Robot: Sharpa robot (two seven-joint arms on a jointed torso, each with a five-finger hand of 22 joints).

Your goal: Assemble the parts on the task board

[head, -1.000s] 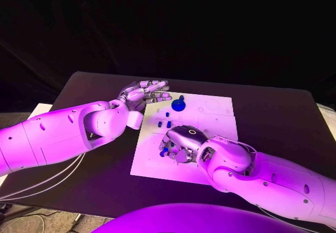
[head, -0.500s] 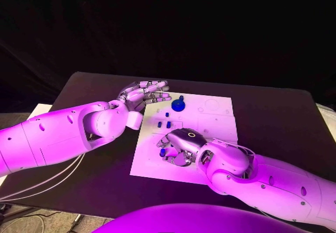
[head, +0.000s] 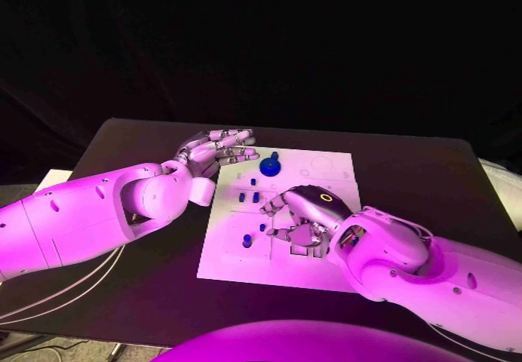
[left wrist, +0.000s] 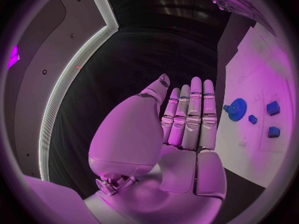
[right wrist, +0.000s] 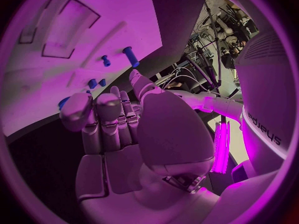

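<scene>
The right hand (head: 299, 226) has been shifted toward the board's (head: 327, 170) middle, fingers curled, grasp not discernible; the left hand (head: 221, 148) is kept wide at the far-left corner; the blue peg the right hand was at now stands free on the board.

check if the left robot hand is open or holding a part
Open: the left robot hand has straight fingers and a bare palm, hovering beside the task board.

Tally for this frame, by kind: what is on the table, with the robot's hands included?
Blue gear: 1
Small blue pieces: 5 in sight on the board; the right hand may cover more
White task board: 1
Hands: 2, the left hand and the right hand
Total: 9
</scene>
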